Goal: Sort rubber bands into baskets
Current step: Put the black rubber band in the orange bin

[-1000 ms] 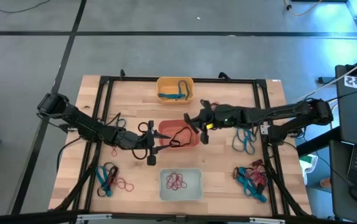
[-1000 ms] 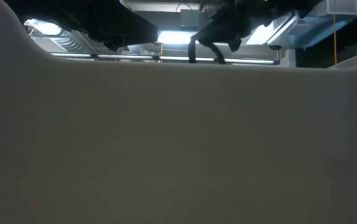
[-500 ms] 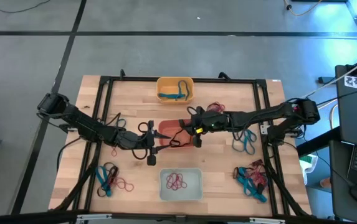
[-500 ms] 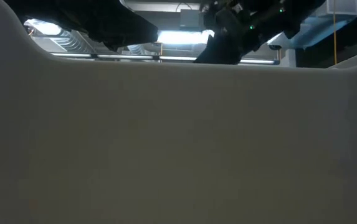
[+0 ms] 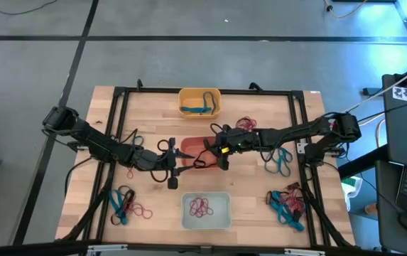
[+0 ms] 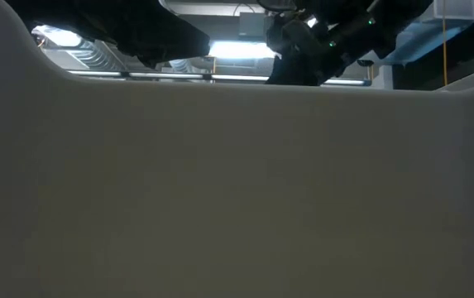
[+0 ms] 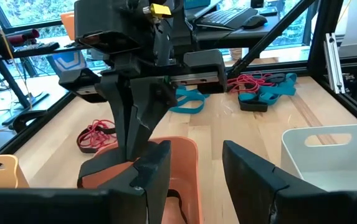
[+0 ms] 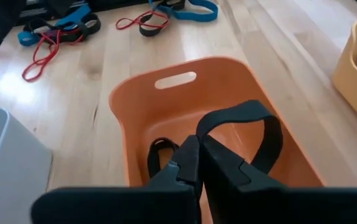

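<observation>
A black band [image 8: 237,134] hangs looped from the right gripper [image 8: 197,155], whose jaws are pinched shut on it, directly above the red-orange basket [image 8: 134,102] in the middle of the table. Another black band [image 8: 156,149] already lies on that basket's floor. The risk here is the release: the loop is springy and draped around the fingertips, so it may cling to a finger when the jaws part, or flick out over the rim onto the wood.

Just beside the same basket waits the left gripper [image 7: 194,168], jaws standing open and holding nothing. The two grippers are close, so a sideways move by either arm could knock them together or nudge the basket.

Farther out, the yellow basket [image 5: 199,103] holds blue bands, the pale basket [image 5: 206,211] holds red ones, and mixed piles [image 5: 286,202] remain unsorted on the table [image 5: 153,107].
</observation>
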Robot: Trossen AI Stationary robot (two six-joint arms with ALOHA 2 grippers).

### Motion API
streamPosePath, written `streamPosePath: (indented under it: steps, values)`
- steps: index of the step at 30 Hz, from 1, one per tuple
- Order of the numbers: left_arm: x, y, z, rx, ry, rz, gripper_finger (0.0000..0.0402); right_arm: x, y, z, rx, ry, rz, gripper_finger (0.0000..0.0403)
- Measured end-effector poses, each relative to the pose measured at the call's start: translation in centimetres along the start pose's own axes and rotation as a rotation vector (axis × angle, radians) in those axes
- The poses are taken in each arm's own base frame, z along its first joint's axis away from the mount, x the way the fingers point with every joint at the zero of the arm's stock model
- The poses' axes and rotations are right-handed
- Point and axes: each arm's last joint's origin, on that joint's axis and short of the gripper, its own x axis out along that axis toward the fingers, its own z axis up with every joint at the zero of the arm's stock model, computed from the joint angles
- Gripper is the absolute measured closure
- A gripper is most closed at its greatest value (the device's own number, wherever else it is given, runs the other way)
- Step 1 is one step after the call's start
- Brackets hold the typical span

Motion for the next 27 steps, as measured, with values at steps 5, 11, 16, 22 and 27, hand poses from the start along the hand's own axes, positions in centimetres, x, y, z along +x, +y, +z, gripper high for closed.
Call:
streamPosePath:
  steps: [5,11,16,22,27]
  values:
    - [0.0,0.0,0.0,0.001,0.000,0.000,0.0259,0.0,0.0,0.0,0.008,0.000,-0.001,0.0325]
    - [0.0,0.0,0.0,0.000,0.000,0.000,0.0259,-0.1,0.0,0.0,-0.001,-0.001,-0.001,0.0236]
    - [0.0,0.0,0.0,-0.001,0.000,0.000,0.0259,-1.3,0.0,0.8,-0.019,-0.020,0.003,0.0202]
    - [0.0,0.0,0.0,-0.002,0.000,0.000,0.0259,-5.1,-0.2,1.6,-0.026,0.005,-0.071,0.0201]
    - [0.0,0.0,0.0,-0.001,0.003,0.000,0.0259,-8.3,-0.6,1.5,-0.034,0.066,-0.156,0.0207]
